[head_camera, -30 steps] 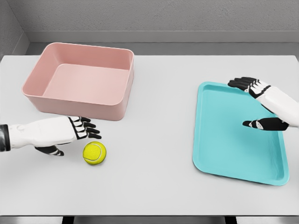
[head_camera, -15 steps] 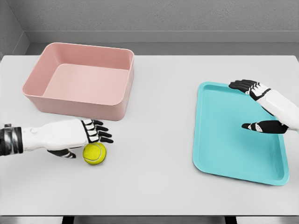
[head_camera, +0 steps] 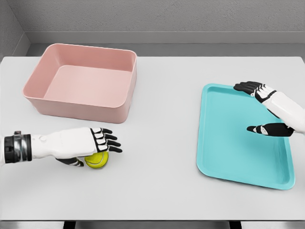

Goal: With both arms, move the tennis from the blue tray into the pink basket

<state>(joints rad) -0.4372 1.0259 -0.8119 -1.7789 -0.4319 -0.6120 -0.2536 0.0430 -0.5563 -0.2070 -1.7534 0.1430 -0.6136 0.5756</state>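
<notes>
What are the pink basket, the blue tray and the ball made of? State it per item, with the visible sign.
Pink basket: looks like moulded matte plastic, with smooth walls, rounded corners and even colour.
Blue tray: likely plastic too, with a thin raised rim and a slight sheen.
Tennis ball: probably felt over rubber; yellow-green, dull surface, partly covered by the left hand.

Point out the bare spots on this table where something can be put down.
Free: the wide strip between the pink basket and the blue tray, plus the tray floor left of the right hand. Crowded: in front of the basket, where the left hand covers the tennis ball.
</notes>
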